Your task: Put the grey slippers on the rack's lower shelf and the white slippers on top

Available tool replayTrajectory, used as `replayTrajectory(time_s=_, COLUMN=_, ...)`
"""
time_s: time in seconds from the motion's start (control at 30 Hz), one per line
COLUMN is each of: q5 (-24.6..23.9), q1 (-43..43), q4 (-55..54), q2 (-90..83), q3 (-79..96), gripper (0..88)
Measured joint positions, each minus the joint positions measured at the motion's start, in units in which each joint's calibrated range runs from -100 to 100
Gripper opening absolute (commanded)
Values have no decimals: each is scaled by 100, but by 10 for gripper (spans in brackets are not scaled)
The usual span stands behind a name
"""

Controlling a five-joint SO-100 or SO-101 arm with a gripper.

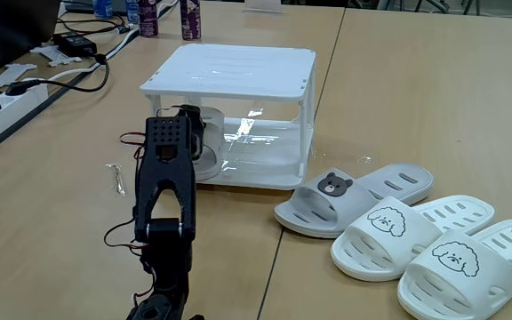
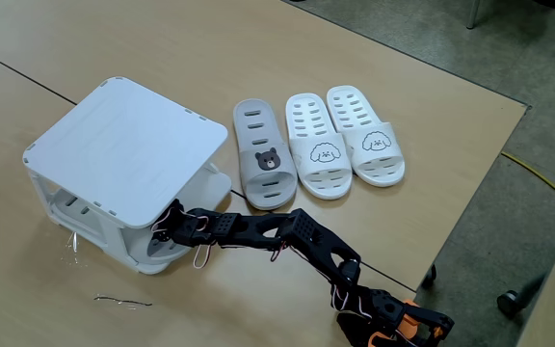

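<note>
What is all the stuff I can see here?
Rack: one, white, two-tier, mid-table.
Grey slipper: one, bear face, on the table beside the rack.
Slipper in rack: one, greyish, lower shelf, partly hidden.
White slippers: two, puppy faces, next to the grey slipper.
Bottles: several, dark, far edge.
Cables: black, far left.
Table: one, wood-coloured.
Arm: one, black, reaching to the rack.
Gripper: one, black, at the lower shelf; grip unclear.

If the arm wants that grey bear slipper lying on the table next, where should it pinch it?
Probably the bear strap of the grey slipper, which arches above the flat sole. One finger can slip under it through the heel-side opening, coming from above. The white slippers lie close alongside in a fixed view, leaving little room at that edge.
</note>
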Motion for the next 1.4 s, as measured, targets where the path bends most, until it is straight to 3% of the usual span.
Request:
replayTrajectory(time_s=0.27, q5=0, q1=15, q4=52, q2=-1435, q3=2058, gripper=365)
replayTrajectory(time_s=0.47, q5=0, q1=-15, q4=26, q2=-1666, q3=2390, gripper=362)
replayTrajectory(time_s=0.73, q5=0, q1=-45, q4=-1760, q2=-1625, q3=3324, gripper=365)
replayTrajectory(time_s=1.1, q5=0, q1=-195, q4=-2077, q2=-2903, q3=5391, gripper=362)
replayTrajectory(time_s=1.4, q5=0, q1=-270, q4=-4094, q2=-2656, q3=5912, gripper=362)
